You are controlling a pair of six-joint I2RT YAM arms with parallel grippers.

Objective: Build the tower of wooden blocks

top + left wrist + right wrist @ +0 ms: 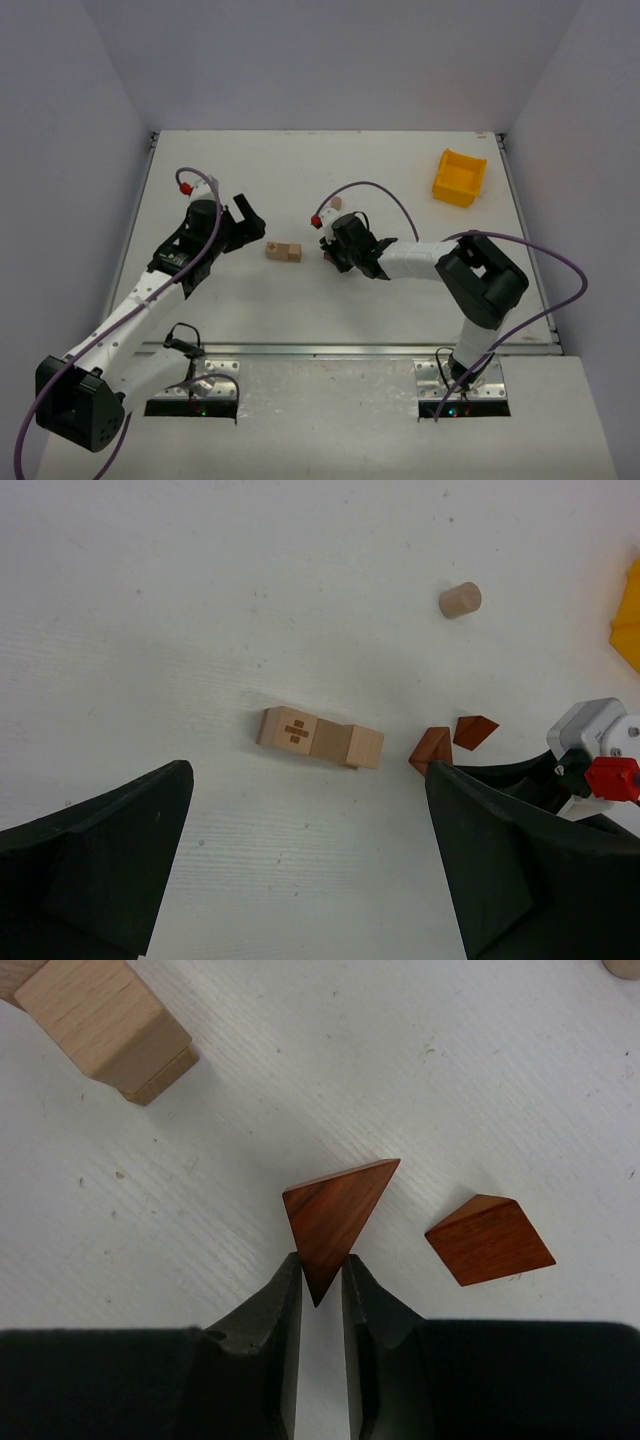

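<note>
A row of pale tan blocks (283, 251) lies flat on the white table between the arms; it also shows in the left wrist view (320, 738) and in the right wrist view (105, 1020). My right gripper (321, 1268) is shut on the point of a reddish-brown triangular wedge (335, 1222) that rests on the table. A second reddish-brown wedge (490, 1240) lies just to its right. Both wedges (432, 748) show right of the tan row. My left gripper (308, 780) is wide open and empty, just short of the tan row. In the top view it (250, 220) is left of the blocks.
A small tan cylinder (460, 600) lies beyond the wedges, also visible in the top view (336, 203). A yellow plastic bin (459, 177) stands at the far right. White walls close in the table on three sides. The right arm's wrist (595, 765) sits close to the left gripper's right finger.
</note>
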